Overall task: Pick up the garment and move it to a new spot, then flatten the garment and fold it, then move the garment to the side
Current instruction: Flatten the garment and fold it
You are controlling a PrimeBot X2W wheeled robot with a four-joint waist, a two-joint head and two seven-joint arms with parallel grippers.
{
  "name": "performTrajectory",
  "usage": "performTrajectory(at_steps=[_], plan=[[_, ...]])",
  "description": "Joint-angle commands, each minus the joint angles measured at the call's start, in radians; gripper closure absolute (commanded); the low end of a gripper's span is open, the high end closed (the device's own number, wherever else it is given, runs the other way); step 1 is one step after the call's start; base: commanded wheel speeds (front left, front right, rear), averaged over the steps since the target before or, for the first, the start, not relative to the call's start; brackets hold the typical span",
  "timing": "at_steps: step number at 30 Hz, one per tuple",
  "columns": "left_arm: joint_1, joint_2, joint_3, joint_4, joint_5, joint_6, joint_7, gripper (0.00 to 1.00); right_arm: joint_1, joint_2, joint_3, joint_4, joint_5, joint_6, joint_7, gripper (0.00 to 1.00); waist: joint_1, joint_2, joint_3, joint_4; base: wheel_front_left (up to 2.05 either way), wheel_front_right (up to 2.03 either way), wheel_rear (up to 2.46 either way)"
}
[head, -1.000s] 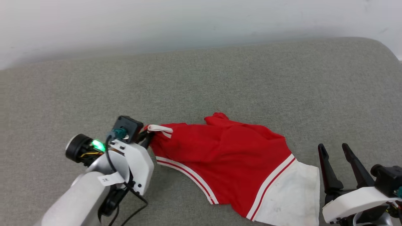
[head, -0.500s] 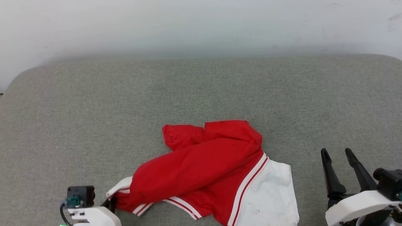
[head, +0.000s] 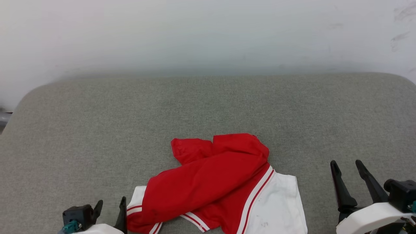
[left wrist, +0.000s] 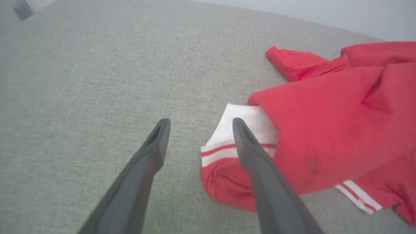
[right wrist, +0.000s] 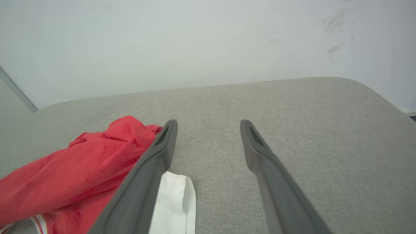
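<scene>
The garment (head: 208,182) lies crumpled on the grey cushion (head: 97,130). The left claw (head: 111,201) gapes empty just beside it, and the right claw (head: 345,162) gapes empty nearby.

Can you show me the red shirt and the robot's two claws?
Shirt (head: 208,182), head view, on its red middle fold.
Left gripper (head: 111,201), head view, midway between its fingertips.
Right gripper (head: 345,162), head view, midway between its fingertips.

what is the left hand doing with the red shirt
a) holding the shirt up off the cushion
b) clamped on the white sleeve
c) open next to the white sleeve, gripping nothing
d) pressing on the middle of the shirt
c: in the left wrist view the left hand has its fingers spread with nothing between them, and the garment lies on the cushion.
</scene>
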Motion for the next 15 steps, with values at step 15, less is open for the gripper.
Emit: performTrajectory(at_steps=[15], plan=[[-0.154, 0.07, -0.033, -0.097, 0.025, -0.081, 0.073, 0.0, 0.0, 0.001, 0.003, -0.009, 0.025, 0.0, -0.002, 0.0, 0.0, 0.0, 0.028, -0.001, 0.0, 0.0, 0.0]])
